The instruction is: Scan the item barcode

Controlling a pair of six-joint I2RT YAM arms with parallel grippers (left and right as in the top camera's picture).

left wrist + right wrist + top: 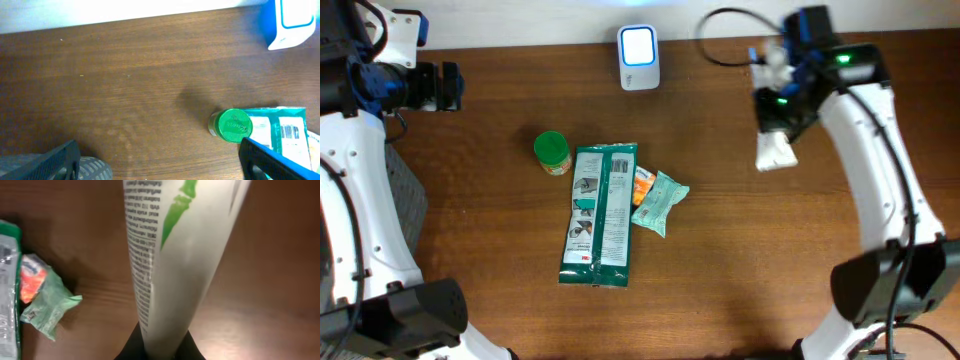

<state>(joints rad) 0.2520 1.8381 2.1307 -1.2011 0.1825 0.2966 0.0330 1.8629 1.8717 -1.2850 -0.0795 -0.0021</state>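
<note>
White and glossy, with a green flourish and a block of fine print down one side, the tube (175,255) is the item to be scanned, and it is already off the surface (500,290). The right fingers (777,128) are pinched shut across the middle of it. From above it sits in the upper right of the frame, well apart from the scanner (638,57), which stands at the top centre with its lit face glowing.

I would judge the tube light and somewhat soft: a squeezable body that will dent under a hard pinch, with a slick skin that could slide or twist if the hold is loose. The flat end is the sensible place to grip, stiff enough to bite on while leaving the printed body bare. I can't pick out the barcode; it may be in the print or round the far side, so the tube may need turning before it faces the scanner.

The left fingers (448,87) wait in the upper left, spread wide and holding nothing. Mid-surface lie a green-lidded jar (552,152), a long teal packet (602,215) and a small green pouch (662,202), all untouched.
</note>
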